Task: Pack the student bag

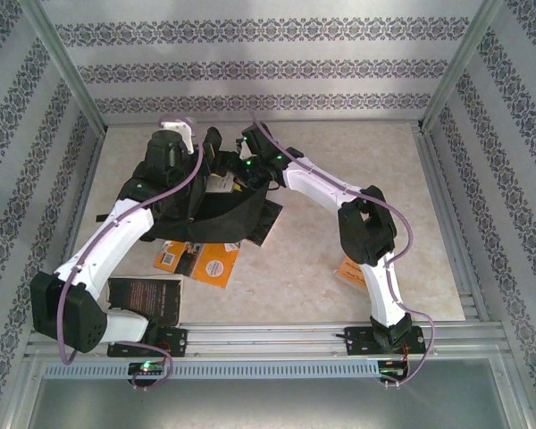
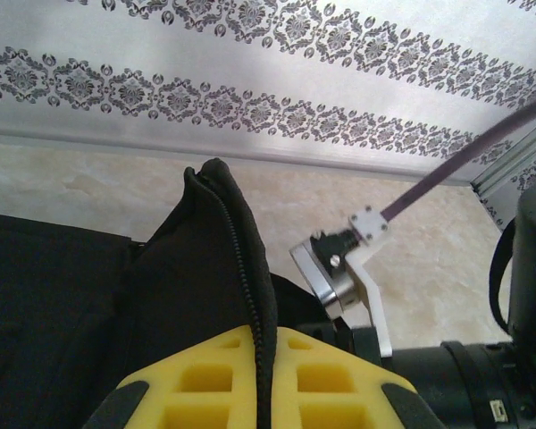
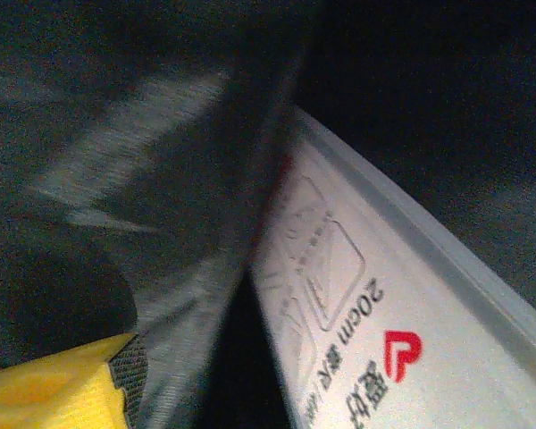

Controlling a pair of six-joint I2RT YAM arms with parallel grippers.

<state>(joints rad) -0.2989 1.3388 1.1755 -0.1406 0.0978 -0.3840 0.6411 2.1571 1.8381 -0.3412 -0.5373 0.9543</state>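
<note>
**Bag held open, packing partly done**

At the far left, a flat black rectangular booklet (image 1: pixel 147 299) lay on the beige table (image 1: pixel 357 179) near my left base, outside the bag and not yet packed.

My left gripper (image 2: pixel 263 362) was clamped on the zippered rim of the large black soft-fabric student bag (image 1: pixel 214 214), its yellow foam pads (image 2: pixel 201 389) pinching the fabric and lifting it into a peak. I judged this was to hold the mouth open. The bag sat left of the table's centre, between my two arms.

Just beside the bag's near edge, partly under it, lay flat orange paper packets (image 1: pixel 210 264), also waiting.

My right gripper (image 1: pixel 247 165) reached into the bag's opening. Its wrist camera showed dark fabric around a white plastic packet with a red logo (image 3: pixel 375 357), so that item seemed to be inside the bag. Only one yellow finger (image 3: pixel 62 384) showed, apart from the packet, so I could not tell how the jaws stood.

Further right, an orange flat item (image 1: pixel 348 270) peeked out beneath my right arm.

By my reckoning, one item was in, several were left, and the zip was undone.
</note>
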